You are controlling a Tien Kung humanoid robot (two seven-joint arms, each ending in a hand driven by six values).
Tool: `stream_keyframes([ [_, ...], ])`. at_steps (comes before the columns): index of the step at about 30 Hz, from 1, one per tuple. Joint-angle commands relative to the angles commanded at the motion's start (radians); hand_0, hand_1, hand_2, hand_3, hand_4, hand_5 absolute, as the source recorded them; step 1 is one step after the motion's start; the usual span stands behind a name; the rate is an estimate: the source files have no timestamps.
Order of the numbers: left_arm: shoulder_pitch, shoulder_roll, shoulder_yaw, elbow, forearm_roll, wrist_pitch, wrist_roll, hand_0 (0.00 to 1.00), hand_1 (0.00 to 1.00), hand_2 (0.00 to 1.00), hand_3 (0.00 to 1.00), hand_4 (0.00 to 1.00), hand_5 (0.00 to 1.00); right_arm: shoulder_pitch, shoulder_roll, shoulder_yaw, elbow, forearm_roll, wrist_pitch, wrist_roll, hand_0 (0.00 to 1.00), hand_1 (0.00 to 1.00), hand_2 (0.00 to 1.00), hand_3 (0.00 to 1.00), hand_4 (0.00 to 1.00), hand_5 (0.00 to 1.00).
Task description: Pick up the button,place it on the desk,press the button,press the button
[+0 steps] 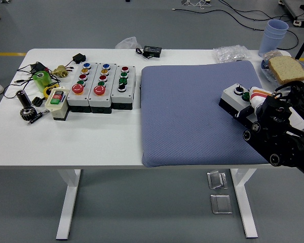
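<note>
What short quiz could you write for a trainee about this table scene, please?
1. True or false: the small white push-button box lies on the blue-grey padded mat.
2. Which robot hand covers part of that box? A left, B right.
3. Fill in: the slice of bread lies near the table's far ____ corner.

Key: 1 true. 2 B. 3 right.

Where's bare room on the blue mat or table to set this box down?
The blue mat is bare from its left edge to the button box under the right robot hand. The white table is free along the near edge. Crowded: the three control boxes and clutter far left; bread and cups far right.
</note>
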Motion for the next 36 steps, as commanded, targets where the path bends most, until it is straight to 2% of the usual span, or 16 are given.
stream_keyframes([
  [1,0.001,0.0,0.0,0.0,0.0,0.0,0.0,0.53,0.421,0.418,0.426,0.251,0.501,0.005,0.004,-0.012,-0.011,-0.002,-0.006,-0.001,0.664,0.553,0.676,0.754,0.998,0.297],
  [2,0.001,0.0,0.0,0.0,0.0,0.0,0.0,0.53,0.421,0.418,0.426,0.251,0.502,0.007,0.005,-0.017,-0.015,-0.003,-0.01,-0.002,0.518,0.436,0.584,0.67,0.959,0.268],
  [5,0.002,0.0,0.0,0.0,-0.001,0.0,0.0,0.53,0.421,0.418,0.426,0.251,0.502,0.017,0.01,-0.045,-0.029,-0.017,-0.033,-0.009,0.518,0.436,0.584,0.67,0.959,0.268],
  [7,0.003,0.0,0.0,0.0,0.001,0.0,0.001,0.53,0.421,0.418,0.426,0.251,0.502,0.023,0.012,-0.066,-0.038,-0.007,-0.019,-0.018,0.518,0.436,0.584,0.67,0.959,0.268],
  [8,0.002,0.0,-0.001,0.0,0.003,0.0,0.001,0.53,0.421,0.418,0.427,0.251,0.503,0.024,0.011,-0.076,-0.041,0.013,-0.011,-0.019,0.372,0.265,0.466,0.568,0.878,0.196],
  [13,0.002,0.0,0.002,0.0,-0.006,0.001,-0.001,0.53,0.421,0.418,0.427,0.251,0.503,0.018,-0.019,-0.09,0.001,0.01,-0.046,-0.015,0.372,0.265,0.466,0.568,0.878,0.196],
  [14,0.002,0.0,0.002,0.0,-0.006,0.001,-0.001,0.53,0.421,0.419,0.427,0.251,0.503,0.018,-0.025,-0.093,0.008,0.007,-0.051,-0.013,0.209,0.163,0.401,0.502,0.771,0.145],
  [17,0.0,0.0,0.002,0.0,-0.011,0.001,-0.003,0.53,0.421,0.419,0.427,0.251,0.503,0.02,-0.067,-0.115,0.07,-0.006,-0.083,0.0,0.209,0.163,0.401,0.502,0.771,0.145],
  [19,-0.001,0.0,0.005,0.0,-0.017,0.001,-0.004,0.53,0.421,0.419,0.427,0.251,0.503,0.026,-0.114,-0.145,0.137,-0.011,-0.097,0.017,0.209,0.163,0.401,0.502,0.771,0.145],
  [20,-0.001,0.0,0.005,0.0,-0.019,0.002,-0.004,0.529,0.42,0.419,0.427,0.251,0.504,0.027,-0.127,-0.152,0.164,-0.012,-0.099,0.022,0.125,0.113,0.373,0.492,0.73,0.155],
  [23,-0.002,0.0,0.006,0.0,-0.021,0.001,-0.004,0.529,0.42,0.419,0.427,0.251,0.504,0.027,-0.161,-0.167,0.243,-0.008,-0.101,0.052,0.125,0.113,0.373,0.492,0.73,0.155],
  [25,-0.002,0.0,0.006,0.0,-0.022,0.001,-0.004,0.529,0.42,0.419,0.427,0.251,0.504,0.028,-0.198,-0.193,0.312,-0.009,-0.11,0.096,0.125,0.113,0.373,0.492,0.73,0.155],
  [26,-0.002,0.0,0.005,0.0,-0.021,0.001,-0.004,0.529,0.421,0.418,0.426,0.251,0.506,0.033,-0.22,-0.217,0.352,-0.019,-0.122,0.125,0.085,0.092,0.348,0.487,0.661,0.162],
  [29,-0.003,0.0,0.006,0.0,-0.025,0.002,-0.004,0.529,0.421,0.418,0.426,0.251,0.506,0.058,-0.265,-0.279,0.456,-0.037,-0.136,0.205,0.085,0.092,0.348,0.487,0.661,0.162],
  [33,-0.002,0.0,0.004,0.0,-0.026,0.003,-0.004,0.529,0.42,0.418,0.426,0.251,0.506,0.095,-0.295,-0.362,0.539,-0.058,-0.144,0.317,0.084,0.088,0.344,0.487,0.649,0.166],
  [36,-0.002,0.0,0.004,0.0,-0.024,0.003,-0.003,0.529,0.42,0.418,0.426,0.251,0.506,0.133,-0.3,-0.433,0.569,-0.064,-0.181,0.383,0.084,0.088,0.344,0.487,0.649,0.166],
])
